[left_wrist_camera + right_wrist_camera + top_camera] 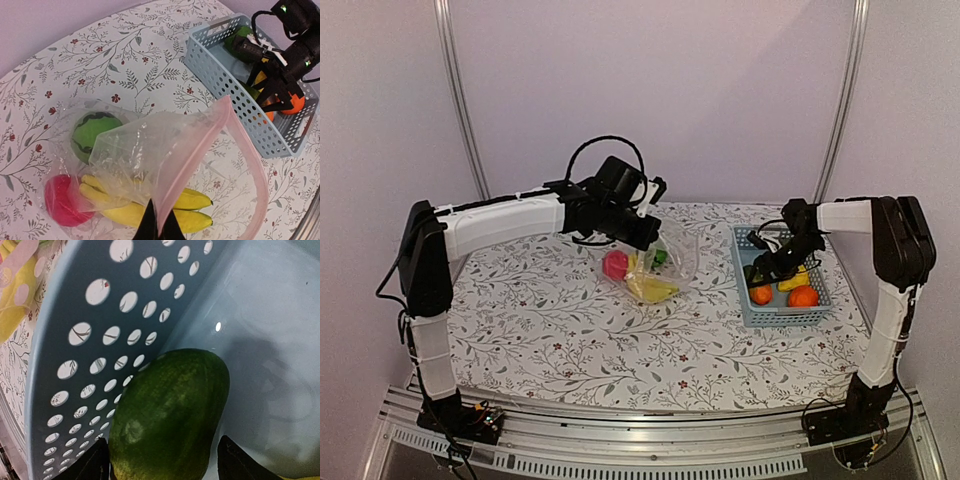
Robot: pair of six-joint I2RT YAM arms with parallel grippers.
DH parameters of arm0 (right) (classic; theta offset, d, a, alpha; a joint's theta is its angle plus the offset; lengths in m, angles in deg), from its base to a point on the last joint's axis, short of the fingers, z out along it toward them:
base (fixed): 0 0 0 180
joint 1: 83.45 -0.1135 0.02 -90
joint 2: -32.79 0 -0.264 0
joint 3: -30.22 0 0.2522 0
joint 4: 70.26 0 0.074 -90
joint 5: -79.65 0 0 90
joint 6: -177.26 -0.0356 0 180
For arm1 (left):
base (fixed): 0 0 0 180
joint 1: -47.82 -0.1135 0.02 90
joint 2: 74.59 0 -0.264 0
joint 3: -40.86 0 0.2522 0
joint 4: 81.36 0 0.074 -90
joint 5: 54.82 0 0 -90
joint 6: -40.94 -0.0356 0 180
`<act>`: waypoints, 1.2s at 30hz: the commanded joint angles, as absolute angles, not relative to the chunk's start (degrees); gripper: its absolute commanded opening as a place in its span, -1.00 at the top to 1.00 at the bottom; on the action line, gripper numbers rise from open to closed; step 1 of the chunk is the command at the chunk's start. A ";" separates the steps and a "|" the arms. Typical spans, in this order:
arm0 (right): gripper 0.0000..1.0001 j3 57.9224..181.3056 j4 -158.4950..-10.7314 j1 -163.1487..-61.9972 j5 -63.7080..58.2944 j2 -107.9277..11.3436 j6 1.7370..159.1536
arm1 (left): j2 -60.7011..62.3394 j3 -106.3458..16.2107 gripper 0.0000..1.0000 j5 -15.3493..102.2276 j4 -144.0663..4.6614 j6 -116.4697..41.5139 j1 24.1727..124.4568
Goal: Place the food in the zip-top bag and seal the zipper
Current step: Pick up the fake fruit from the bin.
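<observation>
Food is partly lying inside the zip-top bag on the bench. The left claw is pinching its pink mouth edge, holding it up. The right claw is straddling, spread, a dark green piece in the basket. Loading is under way. The next move is likely calling for closing, lifting and carrying to the mouth.

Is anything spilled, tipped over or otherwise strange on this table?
Nothing stands out. The basket stands upright with food inside, and the left gripper holds up the mouth of the zip-top bag; nothing is spilled.
</observation>
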State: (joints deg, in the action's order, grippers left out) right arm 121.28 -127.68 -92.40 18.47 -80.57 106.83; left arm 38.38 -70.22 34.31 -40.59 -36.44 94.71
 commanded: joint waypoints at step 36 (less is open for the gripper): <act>0.16 119.16 -119.69 -94.23 36.61 -51.85 107.11 | 45.82 -81.28 1.00 40.83 -44.24 -28.92 95.02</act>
